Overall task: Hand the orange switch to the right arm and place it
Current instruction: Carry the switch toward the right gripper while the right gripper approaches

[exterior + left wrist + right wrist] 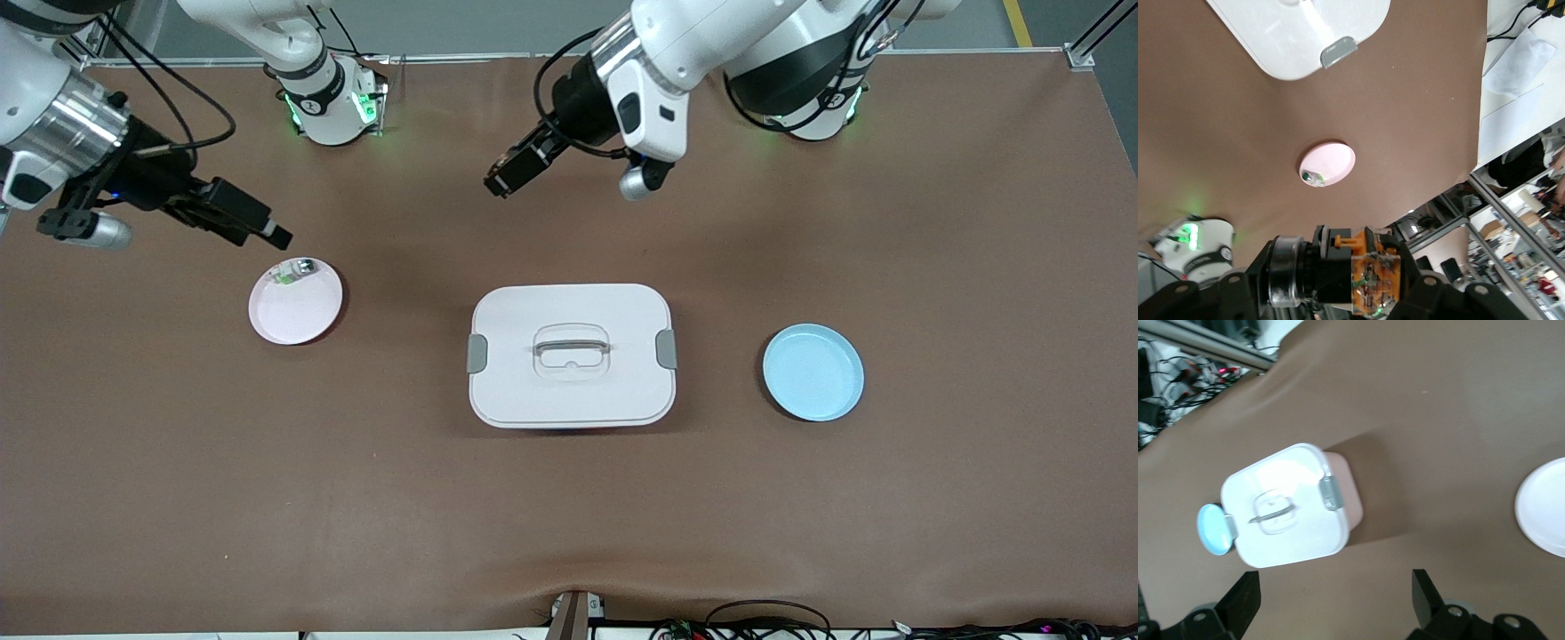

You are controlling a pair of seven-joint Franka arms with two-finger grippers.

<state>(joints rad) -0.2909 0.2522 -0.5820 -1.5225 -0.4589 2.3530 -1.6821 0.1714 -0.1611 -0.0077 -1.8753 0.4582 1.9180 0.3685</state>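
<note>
the orange switch (1368, 273) is up in the air, clamped in the left gripper (500, 182), whose jaws are closed down on it. in the left wrist view it sits at the bottom middle of the frame, and its long axis seems to run across from one finger to the other, black body one way and orange end the other.

the left gripper hangs in the upper middle of the front view, over bare table (889, 533) above the white box (569, 307). the right gripper (267, 229) is in the upper part of the frame toward the right arm's end, over the table just beside the pink plate (267, 329), jaws wide apart and holding nothing. the two grippers are well apart, so the handover turns on closing that gap.

count: one switch, one box with its lid on, two plates (pink, and blue (813, 373)), one small green-and-silver part (293, 269) on the pink plate.
</note>
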